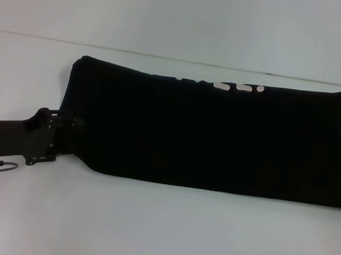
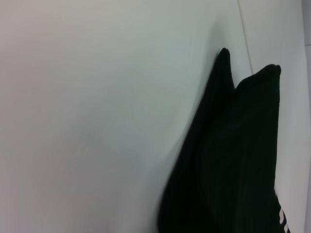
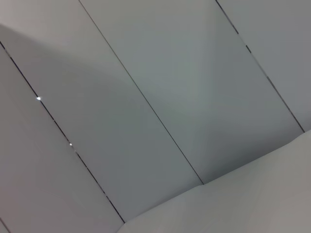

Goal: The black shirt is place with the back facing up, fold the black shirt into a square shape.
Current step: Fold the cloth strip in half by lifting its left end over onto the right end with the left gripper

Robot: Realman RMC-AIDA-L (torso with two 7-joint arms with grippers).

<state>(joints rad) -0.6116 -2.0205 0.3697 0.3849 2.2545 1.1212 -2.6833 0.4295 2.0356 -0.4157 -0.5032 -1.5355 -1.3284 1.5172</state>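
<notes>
Table (image 1: 152,236): white, fills the head view; the shirt lies across its middle.
Black shirt (image 1: 221,139): already folded into a long band, running from centre-left to the right edge of the head view. A strip of white lettering (image 1: 239,87) shows along its upper edge. The left wrist view shows two layered corners (image 2: 243,145) of it at upper right.
Handling, judged: soft, light, limp cloth; layers likely slide over each other, so an edge grip should take all layers together. The left end, lower corner, looks the sensible hold for bringing it over toward the right end.
Stage, judged: lengthwise folds done; crosswise fold into a square not yet made.
Left gripper (image 1: 69,125): lower left of the head view, arm reaching in low from the frame's left edge, tip at the shirt's lower-left corner. Black on black; fingers spread or pinching cloth cannot be told.
Right gripper: not visible; its wrist view shows only wall panels (image 3: 146,97), arm apparently parked.
</notes>
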